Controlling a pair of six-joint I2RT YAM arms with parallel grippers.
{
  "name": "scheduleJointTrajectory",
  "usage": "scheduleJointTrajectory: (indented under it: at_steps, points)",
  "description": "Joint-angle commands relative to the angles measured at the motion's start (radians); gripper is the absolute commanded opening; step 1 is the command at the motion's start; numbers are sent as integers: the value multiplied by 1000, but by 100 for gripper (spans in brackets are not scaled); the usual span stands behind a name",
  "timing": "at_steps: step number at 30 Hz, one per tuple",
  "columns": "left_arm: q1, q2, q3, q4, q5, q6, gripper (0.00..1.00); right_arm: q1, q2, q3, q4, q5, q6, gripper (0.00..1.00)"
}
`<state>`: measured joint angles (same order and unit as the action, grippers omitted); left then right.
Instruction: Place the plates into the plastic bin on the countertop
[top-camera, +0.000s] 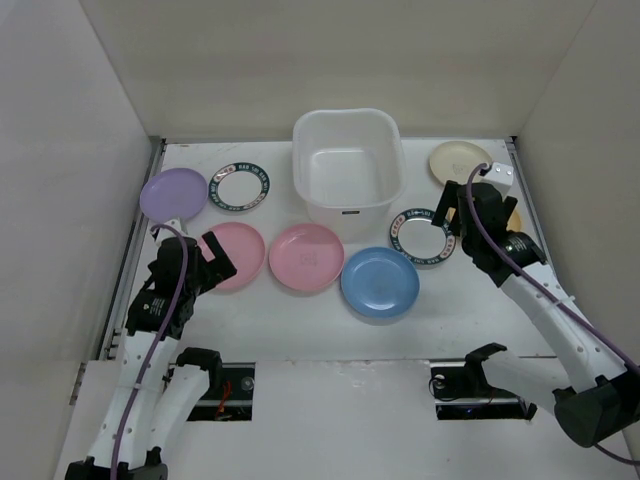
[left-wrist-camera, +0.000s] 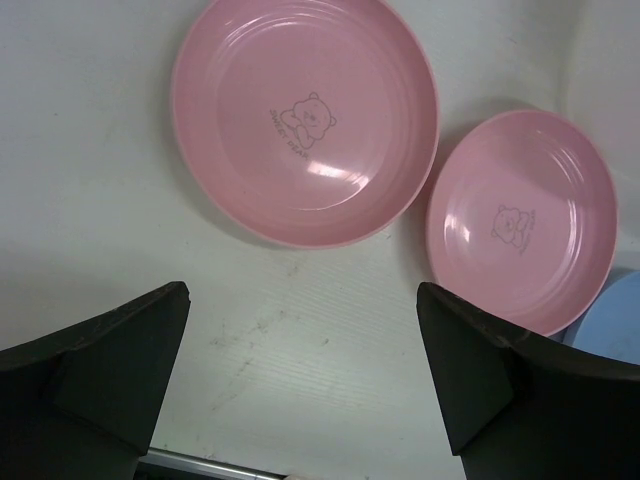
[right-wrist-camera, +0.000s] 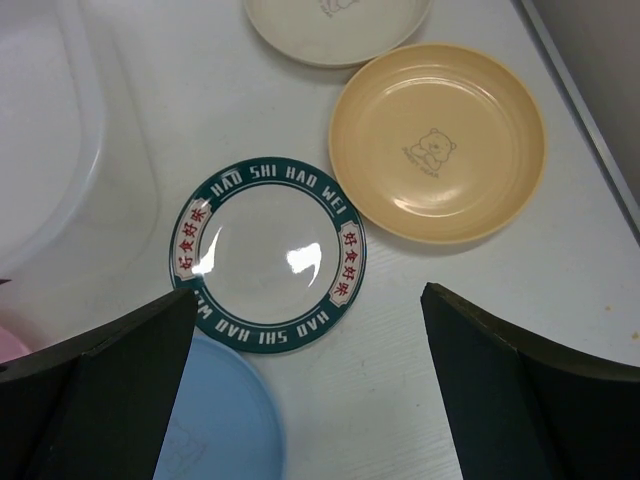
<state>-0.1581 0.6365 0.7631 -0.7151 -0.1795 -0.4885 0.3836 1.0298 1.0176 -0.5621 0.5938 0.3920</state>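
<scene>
Holds left claw open, empty, pink plate just ahead; spreads right claw wide, empty, over patterned plate, probably to straddle its rim. Has plastic bin, unfilled, ahead-left.

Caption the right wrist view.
Open right hand over patterned plate; orange plate, cream plate, blue plate nearby.

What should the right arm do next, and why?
Probably lower the open right gripper to pinch the near rim of the dark-rimmed plate. The gripper hovers right over that plate and holds nothing, the plate lies flat, and the plastic bin beside it looks empty.
</scene>
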Motion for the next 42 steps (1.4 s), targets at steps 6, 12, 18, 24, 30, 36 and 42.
scheduleJointTrajectory:
  at_steps: [6,12,18,24,30,36,42]
  points:
    - [-14,-15,-7,-37,-18,-30,100,-10,-21,33,1,11,-1,100]
    - [-17,-28,-11,-37,-18,-30,100,-19,27,65,-38,-3,-18,100]
    - [-36,-37,-1,-44,-18,-25,100,-82,36,78,-25,-123,-172,100]
    - [-39,-77,-15,-53,-18,-25,100,-320,127,119,-120,-166,-72,95]
    - [-45,-96,1,-57,-9,-25,100,-519,254,93,-160,-314,158,86]
    - [-47,-118,2,-57,-8,-27,100,-642,305,3,-76,-413,387,78]
    - [-48,-130,2,-72,-8,-25,100,-665,377,-66,-26,-433,608,69]
